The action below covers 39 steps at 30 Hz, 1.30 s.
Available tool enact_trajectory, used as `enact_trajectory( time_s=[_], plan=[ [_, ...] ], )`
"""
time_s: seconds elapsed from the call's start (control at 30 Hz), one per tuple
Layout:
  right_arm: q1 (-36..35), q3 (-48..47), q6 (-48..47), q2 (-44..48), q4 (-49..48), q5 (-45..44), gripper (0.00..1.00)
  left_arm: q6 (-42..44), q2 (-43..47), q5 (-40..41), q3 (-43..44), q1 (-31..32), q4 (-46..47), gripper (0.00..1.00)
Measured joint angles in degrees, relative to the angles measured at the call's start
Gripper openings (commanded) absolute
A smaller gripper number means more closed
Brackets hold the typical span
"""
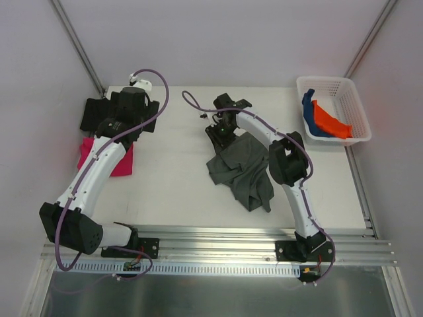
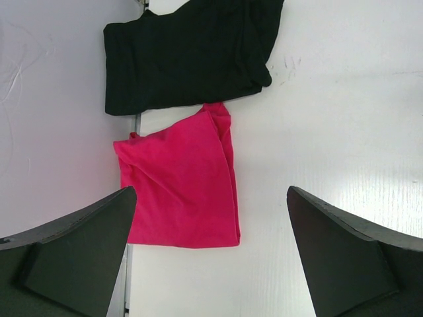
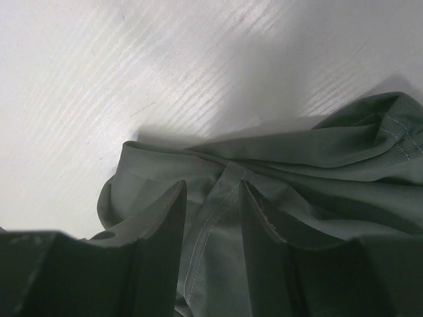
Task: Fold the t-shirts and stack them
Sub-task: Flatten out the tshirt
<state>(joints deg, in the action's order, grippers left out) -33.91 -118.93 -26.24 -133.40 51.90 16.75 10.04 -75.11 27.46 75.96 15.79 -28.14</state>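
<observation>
Mid-table: crumpled dark grey t-shirt point(image 1: 243, 173), long axis from far-left down to near-right. At its far-left end: right gripper point(image 3: 213, 191), jaws narrowed either side of a seamed fold; clamped or not, cannot tell. Rest of cloth trailing toward that arm's base. Left gripper point(image 2: 211, 195) wide open, empty, above magenta t-shirt point(image 2: 182, 181), well apart from the grey.

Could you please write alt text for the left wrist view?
A folded magenta t-shirt lies on the white table, just below a folded black t-shirt. The left gripper is open, its dark fingers framing the bottom corners.
</observation>
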Motion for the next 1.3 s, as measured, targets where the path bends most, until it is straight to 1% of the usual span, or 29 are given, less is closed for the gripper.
enact_trajectory(
  time_s=[0.17, 0.43, 0.5, 0.6, 0.63, 0.7, 0.73, 0.97, 1.1, 1.2, 1.3],
  plan=[
    [-0.2, -0.1, -0.3, -1.1, -0.2, -1.0, 0.42, 0.0, -0.2, 0.0, 0.0, 0.0, 0.0, 0.99],
    [-0.1, -0.1, -1.0, -2.5, -0.3, -3.1, 0.38, 0.0, -0.6, 0.0, 0.1, 0.0, 0.0, 0.99],
    [-0.2, -0.1, -1.1, -2.6, -0.5, -4.2, 0.34, 0.0, -0.6, 0.0, 0.1, 0.0, 0.0, 0.99],
    [-0.2, -0.1, -1.4, -2.6, -1.0, -5.7, 0.20, 0.0, -0.7, -0.1, 0.2, 0.0, 0.0, 0.99],
    [-0.2, -0.1, -1.5, -2.7, -1.2, -6.3, 0.12, 0.0, -0.7, -0.1, 0.3, 0.0, 0.0, 0.99],
    [-0.2, -0.1, -1.6, -2.7, -1.6, -7.3, 0.05, 0.0, -0.7, -0.2, 0.4, 0.0, 0.0, 0.99],
    [-0.2, -0.1, -1.6, -2.7, -1.8, -7.7, 0.01, 0.0, -0.7, -0.3, 0.4, 0.0, 0.0, 0.99],
    [0.0, -0.1, -1.7, -2.4, -2.4, -10.2, 0.01, -0.1, -0.7, -1.2, 0.5, 0.0, 0.0, 0.99],
    [1.2, -1.4, -1.8, -0.4, -2.3, -11.9, 0.01, -0.5, -0.7, -2.5, 0.5, 0.0, 0.0, 0.99],
    [3.7, -2.8, -2.9, 4.5, -2.6, -13.5, 0.01, -1.3, -1.0, -3.9, 0.5, 0.0, 0.0, 0.99],
    [6.8, -4.0, -3.9, 11.9, -3.8, -15.5, 0.01, -2.2, -2.3, -6.3, 0.8, 0.2, -0.2, 0.99]
  ],
)
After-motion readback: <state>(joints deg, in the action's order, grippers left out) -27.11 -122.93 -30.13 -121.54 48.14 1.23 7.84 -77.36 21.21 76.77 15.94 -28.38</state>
